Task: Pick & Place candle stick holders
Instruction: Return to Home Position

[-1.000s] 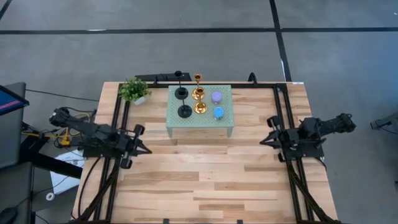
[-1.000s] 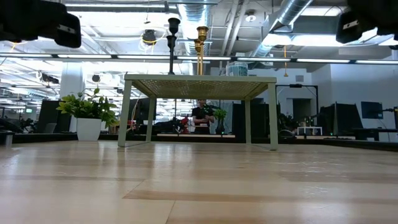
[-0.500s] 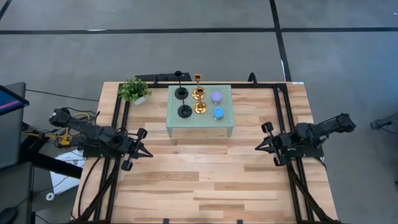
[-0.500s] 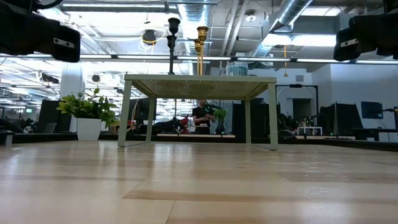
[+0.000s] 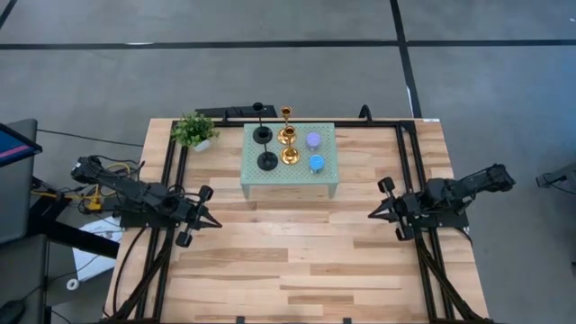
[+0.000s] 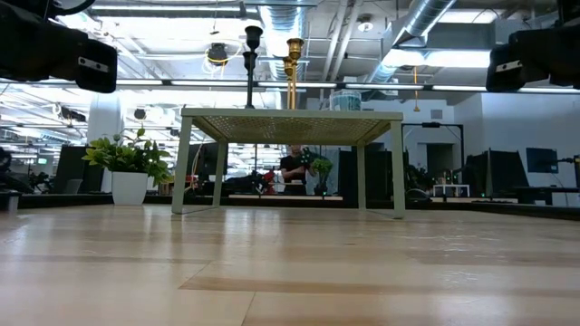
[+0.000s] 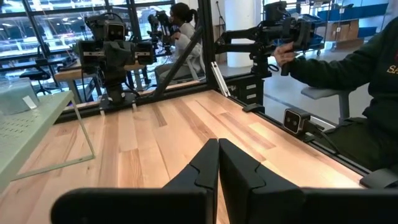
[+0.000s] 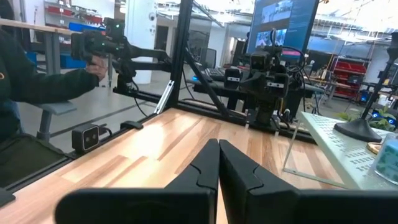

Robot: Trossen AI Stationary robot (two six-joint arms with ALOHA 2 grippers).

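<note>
Six candle stick holders stand on the mint-green stand [image 5: 288, 176] at the table's far middle. Two are black [image 5: 262, 135] [image 5: 268, 161], two are gold [image 5: 287, 135] [image 5: 290, 155], one is lilac [image 5: 313, 140] and one is blue [image 5: 317, 164]. In the low view a black stem [image 6: 252, 54] and a gold stem [image 6: 294, 59] rise above the stand's top. My left gripper [image 5: 216, 222] hovers shut over the table's left side, pointing toward the middle. My right gripper [image 5: 371, 214] hovers shut over the right side, facing it. Both wrist views show shut fingers [image 7: 218, 149] [image 8: 218, 149] holding nothing.
A small potted plant [image 5: 193, 130] stands left of the stand at the far edge. Black frame rails [image 5: 171, 180] [image 5: 409, 162] run along both table sides. A person's sleeve [image 7: 367, 81] and hand show beyond the table in the wrist views. Bare wood [image 5: 288, 243] lies between the grippers.
My right gripper has sunk a little and come slightly toward the table's middle and near edge, staying shut. The holders and the stand have not moved.
</note>
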